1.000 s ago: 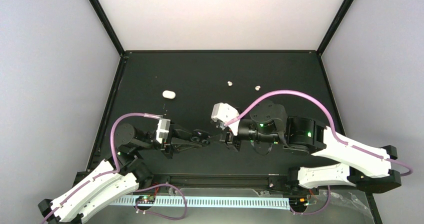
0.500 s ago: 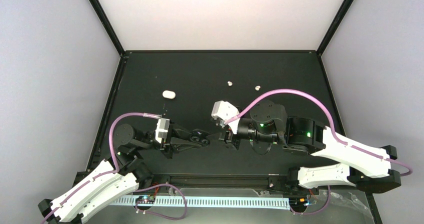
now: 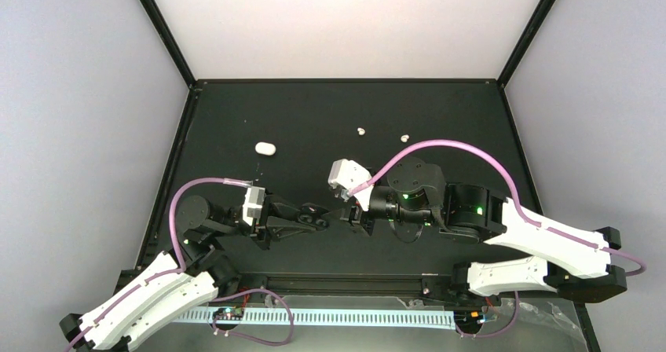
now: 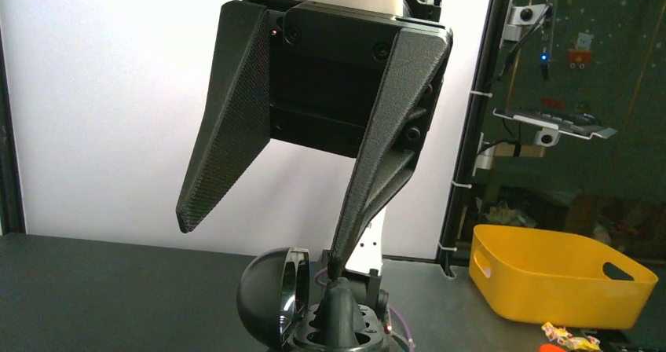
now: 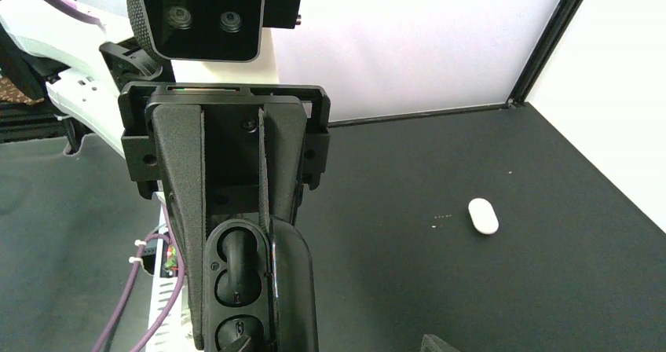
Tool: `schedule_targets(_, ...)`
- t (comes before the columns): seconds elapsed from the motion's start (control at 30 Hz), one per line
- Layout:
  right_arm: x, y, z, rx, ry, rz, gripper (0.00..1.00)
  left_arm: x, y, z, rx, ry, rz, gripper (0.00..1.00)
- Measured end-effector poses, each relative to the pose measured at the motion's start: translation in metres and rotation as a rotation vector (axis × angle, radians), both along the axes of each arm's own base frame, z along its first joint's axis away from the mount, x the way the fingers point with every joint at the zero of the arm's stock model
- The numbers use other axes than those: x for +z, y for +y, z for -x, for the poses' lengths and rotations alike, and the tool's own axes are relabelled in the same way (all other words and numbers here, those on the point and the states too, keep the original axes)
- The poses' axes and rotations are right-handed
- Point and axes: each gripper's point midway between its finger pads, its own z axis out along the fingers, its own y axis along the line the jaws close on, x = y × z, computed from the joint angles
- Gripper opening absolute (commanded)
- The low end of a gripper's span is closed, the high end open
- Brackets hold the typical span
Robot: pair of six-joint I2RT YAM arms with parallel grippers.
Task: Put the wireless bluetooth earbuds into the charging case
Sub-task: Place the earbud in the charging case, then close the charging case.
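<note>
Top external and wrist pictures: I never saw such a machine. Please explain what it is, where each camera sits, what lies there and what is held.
Two robot arms work at a black table. The top picture looks down from above; each wrist picture comes from a camera on one arm and faces the other arm's hand. The left hand is shut on an open, glossy black charging case. The right hand is open, one fingertip down at the case; it carries nothing. On the table lie a white pill-shaped object and two tiny white earbuds.
</note>
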Motion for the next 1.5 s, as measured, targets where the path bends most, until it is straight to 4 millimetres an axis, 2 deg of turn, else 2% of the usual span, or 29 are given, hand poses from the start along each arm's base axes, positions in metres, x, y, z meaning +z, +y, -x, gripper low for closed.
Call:
schedule_targets(0.77,0.001,0.002,0.007,0.038,0.016,-0.008,0.56,0.0,0.0,0.002,-0.007,-0.001,-0.002,0.02)
schedule_targets(0.87,0.008,-0.004,0.006,0.022,0.009,-0.033,0.57,0.0,0.001,0.002,-0.006,-0.002,-0.001,0.02)
schedule_targets(1.0,0.027,-0.013,0.002,-0.013,-0.004,-0.101,0.57,0.0,0.001,0.002,-0.006,-0.002,0.0,0.02)
schedule_targets(1.13,0.039,-0.021,-0.01,-0.088,-0.018,-0.149,0.58,0.0,0.001,0.002,-0.006,-0.003,0.0,0.01)
schedule_targets(1.33,0.023,-0.016,-0.034,-0.198,-0.001,-0.106,0.58,0.0,0.001,0.002,-0.006,-0.003,0.0,0.01)
schedule_targets(1.5,-0.003,-0.005,-0.04,-0.213,0.017,-0.023,0.58,0.0,0.001,0.002,-0.006,-0.003,0.0,0.02)
